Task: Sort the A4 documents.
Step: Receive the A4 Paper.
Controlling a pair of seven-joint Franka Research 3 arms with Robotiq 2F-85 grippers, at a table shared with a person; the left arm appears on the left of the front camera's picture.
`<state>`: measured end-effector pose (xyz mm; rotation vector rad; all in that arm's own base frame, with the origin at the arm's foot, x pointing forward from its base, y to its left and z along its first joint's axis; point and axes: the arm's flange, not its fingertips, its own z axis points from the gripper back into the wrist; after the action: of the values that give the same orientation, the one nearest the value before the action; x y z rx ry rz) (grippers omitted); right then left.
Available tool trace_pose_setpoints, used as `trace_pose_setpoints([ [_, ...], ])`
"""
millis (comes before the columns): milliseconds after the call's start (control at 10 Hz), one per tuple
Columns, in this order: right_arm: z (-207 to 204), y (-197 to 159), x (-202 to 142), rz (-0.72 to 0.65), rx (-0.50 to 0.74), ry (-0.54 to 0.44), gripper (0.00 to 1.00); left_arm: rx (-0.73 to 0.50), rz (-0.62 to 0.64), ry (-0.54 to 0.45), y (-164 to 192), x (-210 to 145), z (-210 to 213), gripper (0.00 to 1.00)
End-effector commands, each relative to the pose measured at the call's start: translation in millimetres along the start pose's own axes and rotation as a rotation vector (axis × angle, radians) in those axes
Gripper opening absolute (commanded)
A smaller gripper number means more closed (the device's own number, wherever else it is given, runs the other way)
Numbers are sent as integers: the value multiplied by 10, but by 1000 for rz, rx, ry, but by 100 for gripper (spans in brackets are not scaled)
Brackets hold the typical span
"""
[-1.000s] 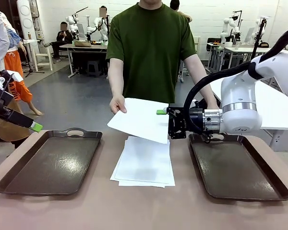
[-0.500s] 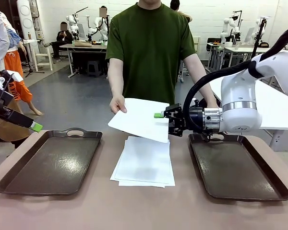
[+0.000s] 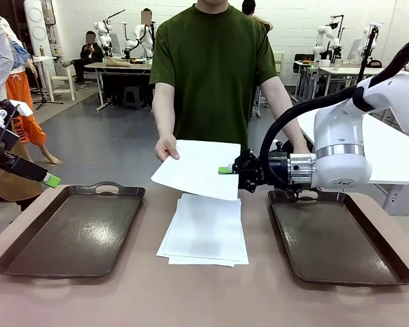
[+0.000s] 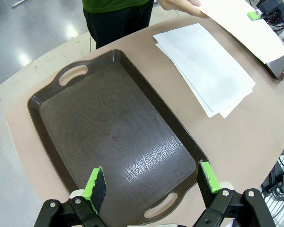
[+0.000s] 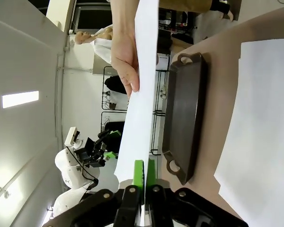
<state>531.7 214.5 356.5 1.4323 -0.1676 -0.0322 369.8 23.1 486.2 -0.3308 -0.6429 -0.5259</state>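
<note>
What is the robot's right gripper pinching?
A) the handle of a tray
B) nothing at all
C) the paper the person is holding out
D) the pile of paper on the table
C: the right gripper is shut on one edge of the sheet, while the person's hand holds the opposite edge.

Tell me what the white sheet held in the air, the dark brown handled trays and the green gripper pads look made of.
The white sheet held in the air: thin matte paper, nearly a line edge-on in the right wrist view. The dark brown handled trays: probably moulded plastic, grained face with soft glare. The green gripper pads: likely rubber or foam, matte; uncertain.
</note>
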Motion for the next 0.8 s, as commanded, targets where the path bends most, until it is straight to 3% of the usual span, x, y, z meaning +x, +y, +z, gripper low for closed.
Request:
trace_pose_setpoints([
  [0,-2,-11,-3,-18,29,-13,0,-12,-3,-10,28,-16,8,100],
  [300,11,17,-30,-1,-1,-18,0,-12,-3,-10,28,-16,8,100],
  [400,-9,53,-34,72,-57,59,0,-12,-3,-10,28,-16,8,100],
  [500,17,-8,7,-1,0,-3,0,-12,-3,-10,28,-16,8,100],
  [700,17,-8,7,-1,0,-3,0,-12,-3,-10,28,-16,8,100],
])
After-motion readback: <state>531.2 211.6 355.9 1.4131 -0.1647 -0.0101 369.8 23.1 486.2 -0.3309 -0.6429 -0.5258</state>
